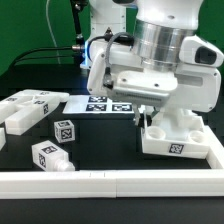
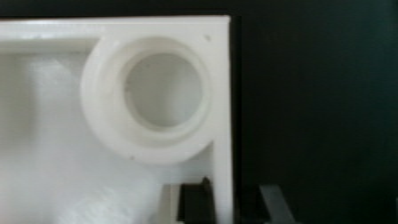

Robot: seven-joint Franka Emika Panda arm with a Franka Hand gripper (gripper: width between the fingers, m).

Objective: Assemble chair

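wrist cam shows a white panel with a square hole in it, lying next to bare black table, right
Not quite: the hole in the white panel is round with a raised ring around it, not square. The wrist view shows this. The rest holds: the panel lies next to bare black table.
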